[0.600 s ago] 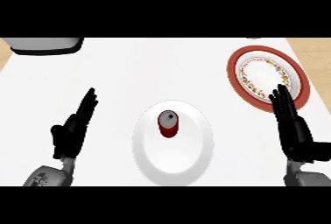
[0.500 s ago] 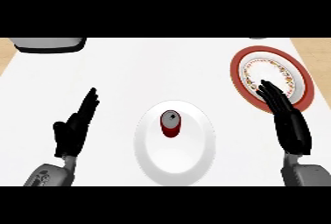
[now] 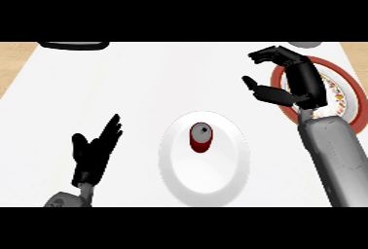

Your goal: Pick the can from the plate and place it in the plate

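Can [image 3: 202, 137] stands upright on the white plate [image 3: 229, 170], down-left of the right hand [image 3: 291, 80], which looks part-curled, holding nothing; left hand [image 3: 96, 151] rests spread, similarly near.

Kitchen setting. Evidence: white counter top [image 3: 144, 82] with a wood-toned floor beyond its sides, carrying tableware, namely a plain white plate [image 3: 215, 180] and a red-rimmed patterned plate [image 3: 345, 90], plus a dark vessel [image 3: 72, 44] at the far edge.
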Robot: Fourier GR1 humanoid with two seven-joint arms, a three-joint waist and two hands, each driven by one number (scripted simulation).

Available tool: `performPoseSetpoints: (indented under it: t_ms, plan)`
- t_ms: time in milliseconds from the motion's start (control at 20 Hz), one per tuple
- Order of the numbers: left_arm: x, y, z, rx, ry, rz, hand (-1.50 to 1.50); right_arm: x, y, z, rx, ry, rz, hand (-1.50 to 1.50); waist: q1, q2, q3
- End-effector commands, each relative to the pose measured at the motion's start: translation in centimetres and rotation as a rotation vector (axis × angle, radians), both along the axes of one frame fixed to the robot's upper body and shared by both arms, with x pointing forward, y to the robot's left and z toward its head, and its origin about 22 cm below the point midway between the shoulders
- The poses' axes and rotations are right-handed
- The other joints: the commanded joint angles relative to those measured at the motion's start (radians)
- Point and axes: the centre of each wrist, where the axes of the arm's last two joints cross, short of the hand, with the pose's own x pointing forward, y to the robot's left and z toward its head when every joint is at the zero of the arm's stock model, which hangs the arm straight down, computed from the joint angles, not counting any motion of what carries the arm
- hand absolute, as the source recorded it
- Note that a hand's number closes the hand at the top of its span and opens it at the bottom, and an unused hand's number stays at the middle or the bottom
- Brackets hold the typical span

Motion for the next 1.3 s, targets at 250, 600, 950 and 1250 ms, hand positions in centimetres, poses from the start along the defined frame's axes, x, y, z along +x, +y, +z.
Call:
performPoseSetpoints:
  t_ms: [250, 600, 950, 1250]
  plan:
    - [-1.6, 0.1, 1.8, -0.037, 0.06, 0.034, 0.0, 4.0, 1.3, -0.6, 0.005, -0.038, 0.173, -1.5, -0.04, -0.01, 0.004]
    - [-0.6, -0.3, -0.2, -0.043, 0.057, 0.064, 0.0, 3.9, -0.4, 3.2, -0.47, 0.087, 0.324, -1.5, -0.059, -0.014, 0.002]
    - [-2.0, -0.4, -1.7, -0.027, 0.064, 0.063, 0.0, 2.0, 6.1, 5.3, -0.695, 0.135, 0.386, -1.5, -0.065, -0.015, 0.002]
    - [-1.4, 0.0, 1.4, -0.031, 0.07, 0.063, 0.0, -1.0, 8.8, 5.1, -0.782, 0.191, 0.383, -1.5, -0.062, -0.015, 0.003]
